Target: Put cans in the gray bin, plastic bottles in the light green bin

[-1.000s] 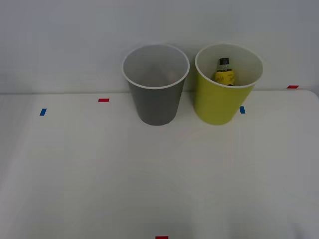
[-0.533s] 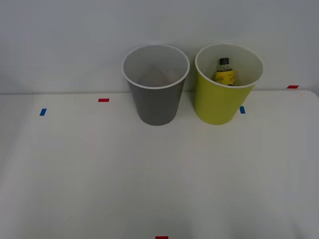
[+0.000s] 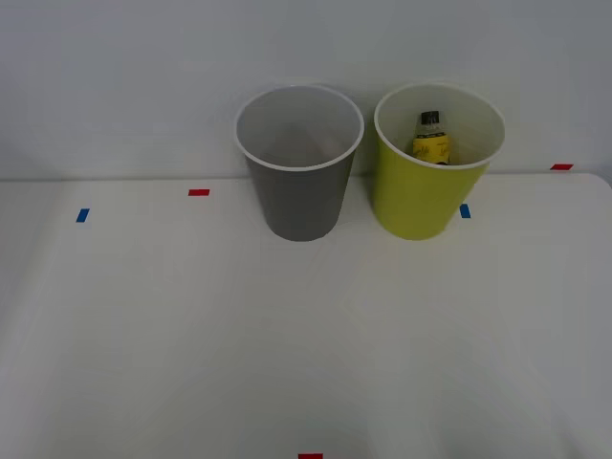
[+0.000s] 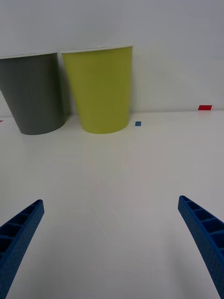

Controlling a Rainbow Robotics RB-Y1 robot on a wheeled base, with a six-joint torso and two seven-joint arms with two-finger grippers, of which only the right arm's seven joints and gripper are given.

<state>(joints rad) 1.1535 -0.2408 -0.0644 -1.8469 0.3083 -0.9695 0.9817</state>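
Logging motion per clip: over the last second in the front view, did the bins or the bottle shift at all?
Nothing visibly changed. The gray bin and the light green bin stand side by side in the same spots, and the plastic bottle sits inside the green one as before. The tape marks on the table match too.

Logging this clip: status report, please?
Right gripper open, empty, low over table. Bottle in green bin. Gray bin contents unclear. Nothing in the way.
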